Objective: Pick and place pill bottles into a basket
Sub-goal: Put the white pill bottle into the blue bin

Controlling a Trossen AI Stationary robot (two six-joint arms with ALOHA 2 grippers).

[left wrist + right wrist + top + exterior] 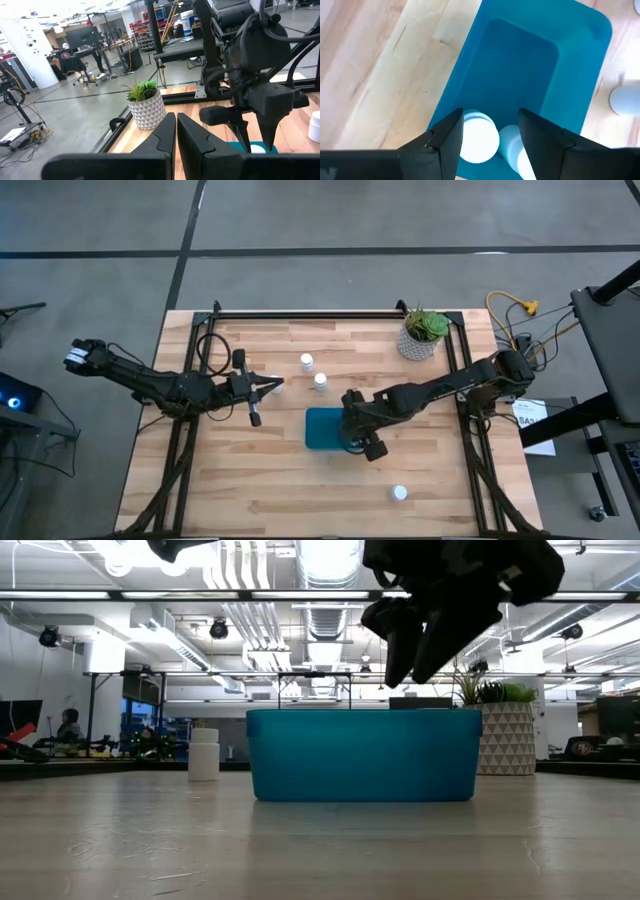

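Left tool (278, 385): dark two-finger tool, fingers pressed together, holding nothing, over the left part of the light wooden plank worktop (230, 480), pointing right toward the bottles.
Far bottles: two tiny white cylindrical pill bottles with round caps, one (306, 362) standing farther back, the other (320, 382) just right of and nearer than it, both on the wood just beyond the basket's far edge.
Basket (322, 428): small teal-blue rectangular plastic basket with rounded corners, at mid-worktop, partly covered on its right by the right arm.
Bottles in basket: in the right wrist view, one white bottle (479, 139) seen cap-up and a second (512, 145) standing beside it, both at one end of the basket floor.
Right tool (490, 131): dark fingers spread apart, gripping nothing, hanging above the basket's right part, over the two bottles inside.
Near bottle (400, 493): single white bottle alone on the near right of the worktop, well apart from the basket.
Plant pot (420, 340): white patterned pot with green plant, far right corner.
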